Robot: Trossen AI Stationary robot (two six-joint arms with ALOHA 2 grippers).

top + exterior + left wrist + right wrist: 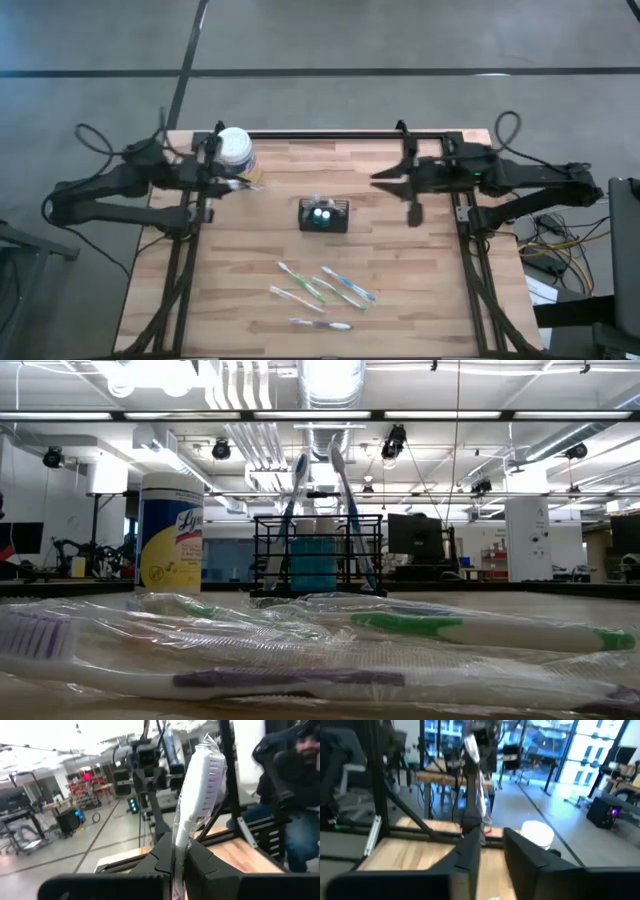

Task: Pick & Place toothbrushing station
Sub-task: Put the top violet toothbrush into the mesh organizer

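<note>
A white-capped, yellow-labelled wipes jar (pixel 236 152) stands upright near the far left corner of the wooden worktop (pixel 250 250). Several wrapped toothbrushes (pixel 322 292) lie loosely scattered at the near middle. A seated person (pixel 290 795) shows beyond the worktop.

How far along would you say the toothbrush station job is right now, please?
Two toothbrushes already stand in the black caddy. The left gripper is shut on a wrapped toothbrush near the wipes jar. The right gripper is empty. Several wrapped toothbrushes lie on the table.
</note>
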